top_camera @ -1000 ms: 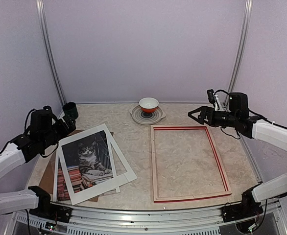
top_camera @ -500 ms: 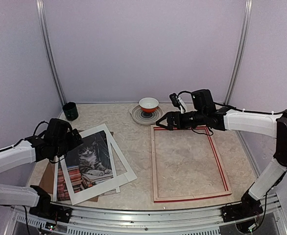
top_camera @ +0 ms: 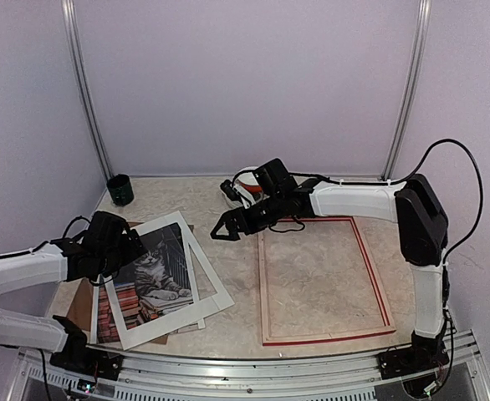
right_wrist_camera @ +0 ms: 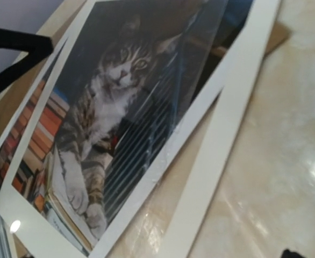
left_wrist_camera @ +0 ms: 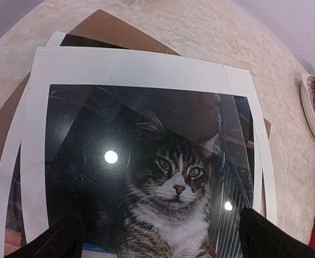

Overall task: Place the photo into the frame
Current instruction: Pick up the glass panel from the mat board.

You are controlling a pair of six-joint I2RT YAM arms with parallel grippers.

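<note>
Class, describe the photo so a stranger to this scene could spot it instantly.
The left half of the table holds a pile of sheets. The photo is the dark print of a grey tabby cat above reddish books, partly under a white mat; the mat and brown board bear no picture.

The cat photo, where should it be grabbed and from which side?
Grip its near-left edge, where the photo pokes out from under the white mat. It lies flat and thin on the brown board, partly covered by the mat, so it is probably best to slide the left tool in low from the left side.
</note>
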